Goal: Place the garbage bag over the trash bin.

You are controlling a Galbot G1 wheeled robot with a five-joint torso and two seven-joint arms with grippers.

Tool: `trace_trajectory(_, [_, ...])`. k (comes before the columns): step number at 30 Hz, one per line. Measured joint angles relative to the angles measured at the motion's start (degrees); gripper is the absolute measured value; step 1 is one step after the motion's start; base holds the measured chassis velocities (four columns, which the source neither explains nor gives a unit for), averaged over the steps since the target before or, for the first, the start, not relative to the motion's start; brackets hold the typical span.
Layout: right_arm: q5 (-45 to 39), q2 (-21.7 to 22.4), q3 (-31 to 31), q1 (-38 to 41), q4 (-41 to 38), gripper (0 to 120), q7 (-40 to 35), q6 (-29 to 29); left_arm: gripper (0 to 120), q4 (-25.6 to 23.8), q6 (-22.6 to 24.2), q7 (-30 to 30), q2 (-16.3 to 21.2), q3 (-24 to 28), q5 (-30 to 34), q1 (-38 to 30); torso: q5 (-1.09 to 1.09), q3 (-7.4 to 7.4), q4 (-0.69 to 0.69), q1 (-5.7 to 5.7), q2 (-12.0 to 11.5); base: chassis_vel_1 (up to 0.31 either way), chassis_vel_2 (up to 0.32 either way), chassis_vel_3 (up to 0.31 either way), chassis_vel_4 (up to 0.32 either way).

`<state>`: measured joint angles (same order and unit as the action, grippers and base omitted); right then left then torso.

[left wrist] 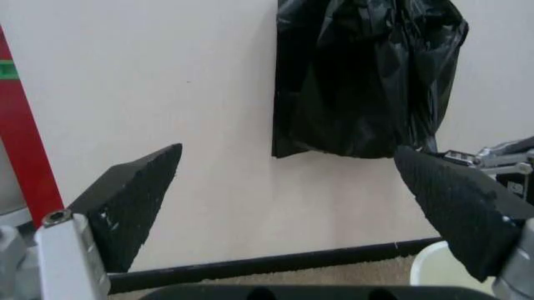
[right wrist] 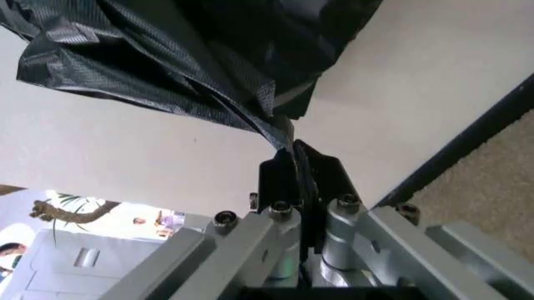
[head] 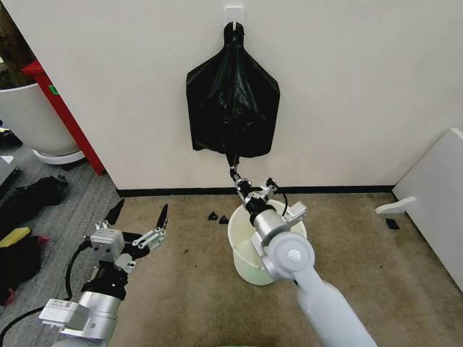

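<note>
Right gripper (head: 236,172) pinches the lower edge of a black garbage bag (head: 233,101) hanging on the wall above the trash bin (head: 255,249). Left gripper (head: 138,214) waits wide open. Risk: the thin film tears, or several bags come away together.

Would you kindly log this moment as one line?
right hand: shut on garbage bag at wall bunch | left hand: open, idle | trash bin: unlined
</note>
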<state>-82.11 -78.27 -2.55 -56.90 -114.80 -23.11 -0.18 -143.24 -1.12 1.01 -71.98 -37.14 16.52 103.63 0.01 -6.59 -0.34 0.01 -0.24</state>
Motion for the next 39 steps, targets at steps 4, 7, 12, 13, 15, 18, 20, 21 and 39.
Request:
trace_trajectory(4, [0.3, 0.0, -0.3, -0.9, -0.3, 0, 0.2, -0.1, 100, 0.0, 0.0, 0.0, 0.1, 0.0, 0.0, 0.0, 0.0, 0.0, 0.0, 0.0, 0.0, 0.0, 0.0, 0.0, 0.0])
trace_trajectory(7, [0.5, 0.0, -0.3, -1.3, -0.4, 0, 0.3, -0.1, 100, 0.0, 0.0, 0.0, 0.1, 0.0, 0.0, -0.1, 0.0, 0.0, 0.0, 0.0, 0.0, 0.0, 0.0, 0.0, 0.0])
trace_trajectory(12, [1.1, 0.1, -0.3, -2.5, -0.6, 0, 0.7, -0.2, 100, 0.0, 0.0, -0.1, 0.4, 0.1, 0.0, -0.4, 0.0, 0.0, 0.0, 0.0, 0.0, 0.0, 0.0, 0.0, 0.0])
trace_trajectory(13, [1.2, 0.1, -0.3, -2.7, -0.6, 0, 0.7, -0.2, 100, 0.0, 0.0, -0.1, 0.5, 0.1, 0.1, -0.4, 0.0, 0.0, 0.0, 0.0, 0.0, 0.0, 0.0, 0.0, 0.0])
trace_trajectory(15, [1.4, 0.0, -0.3, -2.9, -0.7, 0, 0.9, -0.2, 100, 0.0, 0.0, -0.1, 0.6, 0.1, 0.2, -0.4, 0.0, 0.0, 0.0, 0.0, 0.0, 0.0, 0.0, 0.0, 0.0])
trace_trajectory(18, [2.0, -0.2, -0.3, -3.8, -0.8, 0, 1.2, -0.2, 100, 0.0, 0.1, -0.1, 0.8, 0.0, 0.4, -0.4, 0.0, 0.0, 0.0, 0.0, 0.0, 0.0, 0.0, 0.0, 0.0])
trace_trajectory(20, [2.3, -0.3, -0.4, -4.3, -1.0, 0, 1.4, -0.2, 100, 0.0, 0.1, -0.1, 0.9, 0.0, 0.4, -0.5, 0.0, 0.0, 0.0, 0.0, 0.0, 0.0, 0.0, 0.0, 0.0])
trace_trajectory(21, [2.3, -0.3, -0.4, -4.3, -1.0, 0, 1.4, -0.2, 100, 0.0, 0.1, -0.1, 0.9, 0.0, 0.4, -0.5, 0.0, 0.0, 0.0, 0.0, 0.0, 0.0, 0.0, 0.0, 0.0])
trace_trajectory(39, [3.8, -0.6, -0.5, -5.4, -1.4, 0, 1.8, -0.1, 100, 0.0, 0.5, 0.0, 2.0, -0.2, 1.2, -1.1, 0.0, 0.0, 0.0, 0.0, 0.0, 0.0, 0.0, 0.0, 0.0])
